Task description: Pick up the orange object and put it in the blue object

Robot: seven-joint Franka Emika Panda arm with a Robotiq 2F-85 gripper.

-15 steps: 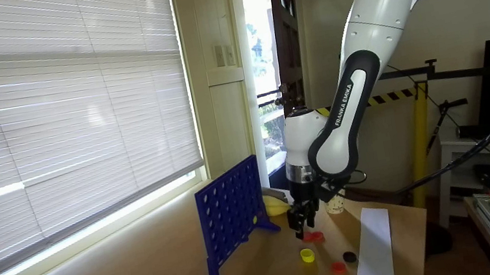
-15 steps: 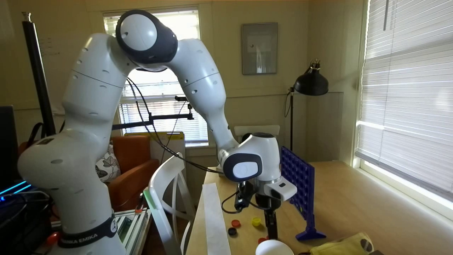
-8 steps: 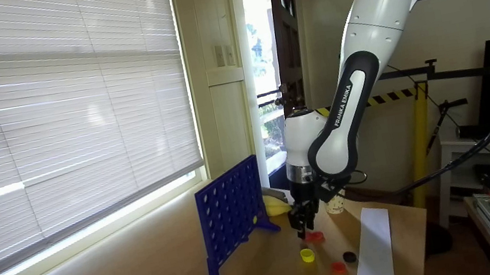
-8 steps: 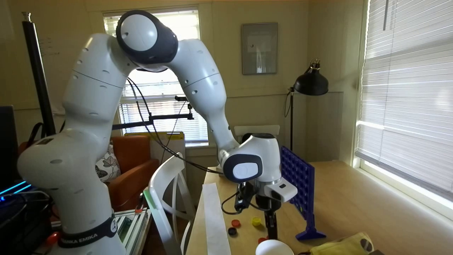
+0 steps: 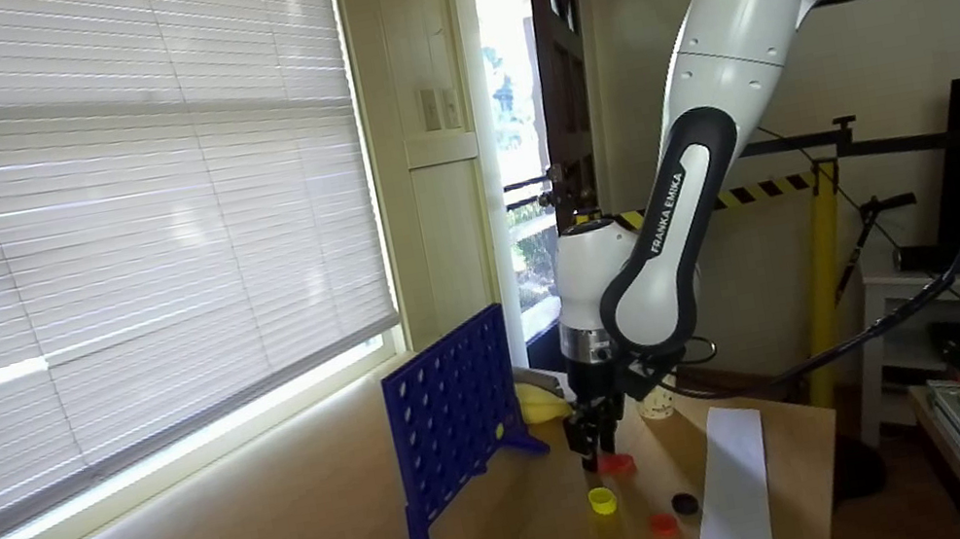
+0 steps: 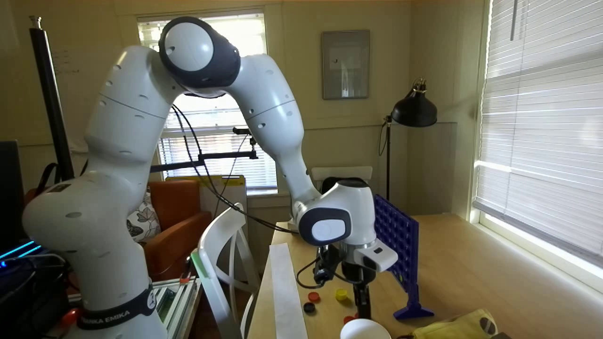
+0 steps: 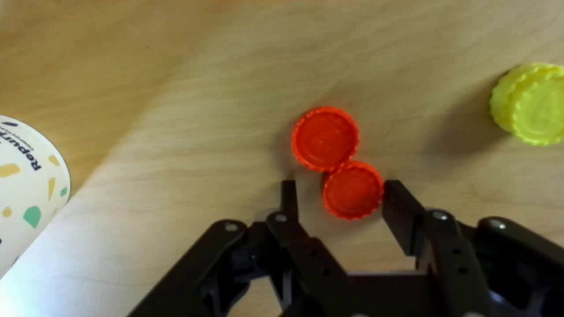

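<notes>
1. Toward the bench's far edge (image 5: pixel 793 418), in an exterior view, hangs the gripper (image 5: pixel 600 460), near the blue grid (image 5: pixel 453 405).
2. Only the wrist view clearly shows me one orange token (image 7: pixel 352 190), between wide-spread, empty jaws.

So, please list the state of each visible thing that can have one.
Black two-finger gripper: open
Round orange-red plastic token between jaws: ungripped, touching a similar token
Round yellow plastic tokens: stacked
Blue plastic grid with round holes: upright
White slatted window blinds: lowered
Brown wooden door: open

3 org tkns (image 5: pixel 618 463), 1 grid (image 5: pixel 452 403), 1 cup (image 7: pixel 26 189)
</notes>
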